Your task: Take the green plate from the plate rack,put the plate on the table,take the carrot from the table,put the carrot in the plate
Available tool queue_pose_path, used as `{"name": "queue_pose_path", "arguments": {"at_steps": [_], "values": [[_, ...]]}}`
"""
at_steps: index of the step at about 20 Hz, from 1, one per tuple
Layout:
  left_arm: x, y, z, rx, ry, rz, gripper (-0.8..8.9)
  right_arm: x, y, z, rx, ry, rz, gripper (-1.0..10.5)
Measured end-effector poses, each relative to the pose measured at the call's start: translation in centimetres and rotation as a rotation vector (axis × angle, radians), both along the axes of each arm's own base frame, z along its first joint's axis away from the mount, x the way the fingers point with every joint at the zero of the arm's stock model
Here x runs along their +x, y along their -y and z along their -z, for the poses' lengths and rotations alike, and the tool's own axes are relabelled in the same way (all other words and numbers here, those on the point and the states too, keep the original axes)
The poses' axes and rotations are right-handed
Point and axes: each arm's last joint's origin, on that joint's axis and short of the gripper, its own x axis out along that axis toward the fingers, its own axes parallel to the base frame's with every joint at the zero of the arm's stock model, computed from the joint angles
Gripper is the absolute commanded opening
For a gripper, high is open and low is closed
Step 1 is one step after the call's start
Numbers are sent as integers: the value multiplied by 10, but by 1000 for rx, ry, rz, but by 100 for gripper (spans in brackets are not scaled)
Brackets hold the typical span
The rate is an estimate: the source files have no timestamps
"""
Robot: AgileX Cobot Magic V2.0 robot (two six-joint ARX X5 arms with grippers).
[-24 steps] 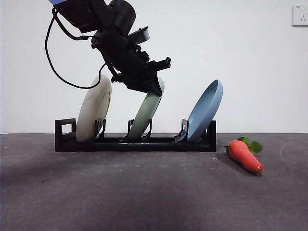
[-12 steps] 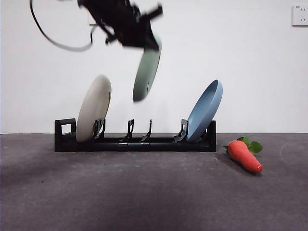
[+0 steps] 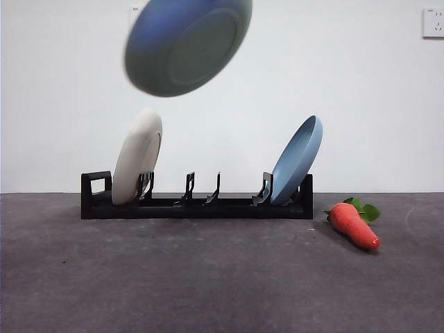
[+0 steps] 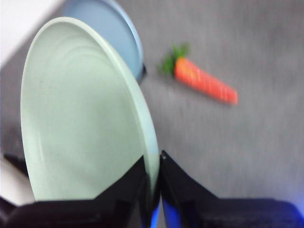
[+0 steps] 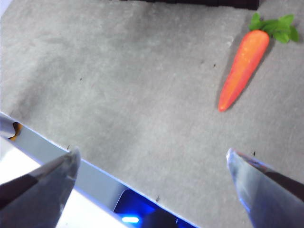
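The green plate [image 3: 186, 43] hangs high in the air above the plate rack [image 3: 194, 205], its underside facing the front view and blurred. In the left wrist view my left gripper [image 4: 153, 173] is shut on the plate's rim [image 4: 85, 109]. The rack's middle slots stand empty. The carrot [image 3: 354, 223] lies on the table [image 3: 208, 277] right of the rack; it also shows in the left wrist view [image 4: 204, 84] and the right wrist view [image 5: 243, 66]. My right gripper [image 5: 152, 164] is open and empty above the table, short of the carrot.
A cream-white plate [image 3: 137, 166] leans in the rack's left slot and a blue plate [image 3: 297, 159] in its right slot; the blue plate also shows in the left wrist view [image 4: 114, 33]. A wall socket [image 3: 433, 22] is at the top right.
The green plate has been lifted out of the rack's middle slot, risen higher and turned its underside toward the front view. The arm has left the front view.
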Motion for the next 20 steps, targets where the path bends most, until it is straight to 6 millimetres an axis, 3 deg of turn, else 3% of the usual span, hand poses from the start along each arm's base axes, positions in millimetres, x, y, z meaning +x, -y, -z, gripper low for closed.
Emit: {"name": "queue_pose_path", "arguments": {"at_steps": [3, 6, 12, 17, 20], "values": [[-18, 19, 31, 155, 8, 48, -5, 1, 0, -1, 3, 17, 2, 594], [-29, 38, 76, 248, 70, 58, -5, 3, 0, -3, 7, 40, 4, 594], [-44, 44, 182, 418, 160, 112, -5, 9, -1, -2, 10, 46, 7, 594], [-55, 41, 218, 417, 222, 154, -5, 22, -2, 1, 10, 36, 7, 594], [-56, 44, 248, 505, 193, 177, -6, 35, -3, 5, 12, 14, 12, 594]]}}
